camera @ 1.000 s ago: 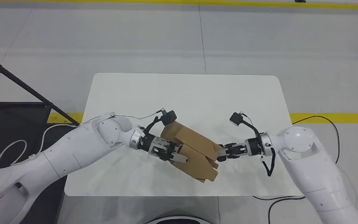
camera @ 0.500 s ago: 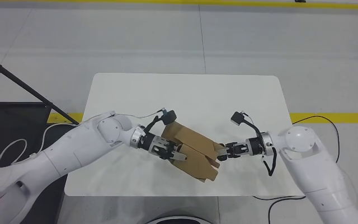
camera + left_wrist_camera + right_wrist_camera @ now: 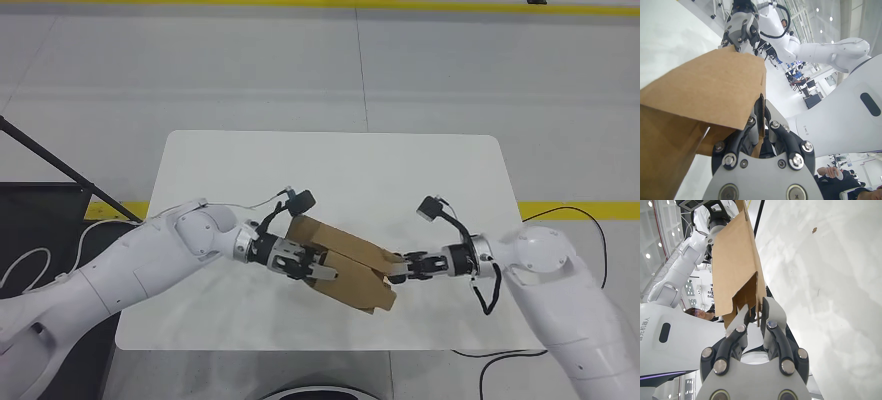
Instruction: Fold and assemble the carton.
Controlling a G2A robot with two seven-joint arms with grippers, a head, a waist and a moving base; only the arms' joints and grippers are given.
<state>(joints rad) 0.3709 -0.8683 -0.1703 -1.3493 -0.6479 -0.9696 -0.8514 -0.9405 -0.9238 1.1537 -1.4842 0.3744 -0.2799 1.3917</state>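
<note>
Carton (image 3: 345,265): brown cardboard, partly opened into a sleeve, lying slantwise over the near middle of the white table (image 3: 400,170); one end pointed toward the left arm, the other toward the right arm; held by the left gripper; whether its underside touched the table surface could not be told from where I stood.

Left end: left gripper (image 3: 761,113) closed narrow on a thin cardboard wall at the carton's open mouth; one finger inside the wall, one outside, the corrugated edge standing between the pads; a broad flat panel ran away from that grip toward the other arm; the inside of the sleeve showed as a darker hollow beside the fingers.

Right end: right gripper (image 3: 756,310) opening around the edge of a short end flap; the flap's thin edge sat between the two fingertips; beside it a notched flap was bent inward, leaving a small open pocket just above the fingers.

Both arms came in low from opposite sides of the table, their wrists roughly level with the carton; the two grippers faced each other along its length, well apart.
</note>
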